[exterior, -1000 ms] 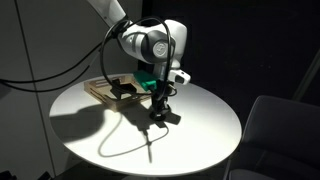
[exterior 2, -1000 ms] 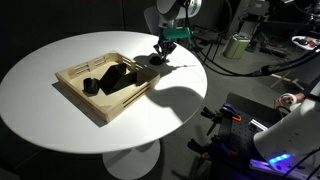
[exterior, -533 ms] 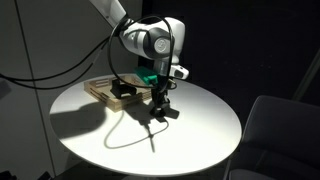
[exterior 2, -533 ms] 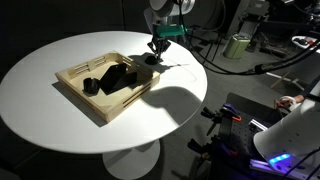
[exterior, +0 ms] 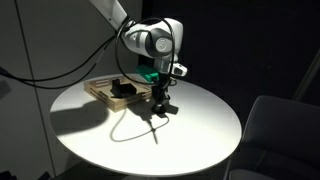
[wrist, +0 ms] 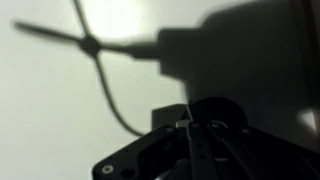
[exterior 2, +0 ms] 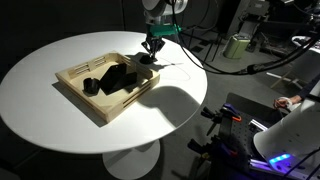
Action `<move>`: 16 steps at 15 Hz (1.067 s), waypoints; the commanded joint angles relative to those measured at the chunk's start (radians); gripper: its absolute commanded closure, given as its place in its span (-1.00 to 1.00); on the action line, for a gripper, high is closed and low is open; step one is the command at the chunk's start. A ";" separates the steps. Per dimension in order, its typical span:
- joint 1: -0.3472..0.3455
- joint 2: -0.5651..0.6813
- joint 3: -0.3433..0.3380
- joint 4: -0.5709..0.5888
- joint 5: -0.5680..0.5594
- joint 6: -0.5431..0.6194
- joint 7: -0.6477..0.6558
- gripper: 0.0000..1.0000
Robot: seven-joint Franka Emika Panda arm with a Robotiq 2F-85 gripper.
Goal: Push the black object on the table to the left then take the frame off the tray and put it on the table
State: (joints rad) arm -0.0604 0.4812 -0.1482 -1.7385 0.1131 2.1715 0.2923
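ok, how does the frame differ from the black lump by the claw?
Frame is flat and angular; lump is rounded. Frame is far bigger than lump. Frame lies in the tray; lump is held in the claw. Both are black.

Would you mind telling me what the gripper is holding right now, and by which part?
The black lump is held: the gripper has its jaws shut on a thin part of it, low over the table.

We record the arm (exterior: pixel 112 14) entering from the upper left in an exterior view, wrist (exterior: pixel 152 42) bent over, gripper (exterior: pixel 158 106) pointing down at centre. Jaws pressed together; fingers (wrist: pixel 196 150) meet at the wrist view's lower centre.
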 commanded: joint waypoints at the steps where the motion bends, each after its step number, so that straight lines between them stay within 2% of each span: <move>1: -0.007 0.043 0.003 0.079 -0.020 -0.051 0.024 0.99; 9: -0.002 0.100 0.001 0.153 -0.030 -0.076 0.030 0.99; 12: -0.001 0.068 0.002 0.115 -0.026 -0.064 0.026 0.98; 16: 0.005 -0.032 -0.001 -0.009 -0.027 -0.036 0.021 0.98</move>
State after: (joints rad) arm -0.0602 0.5482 -0.1484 -1.6423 0.1054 2.1315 0.2925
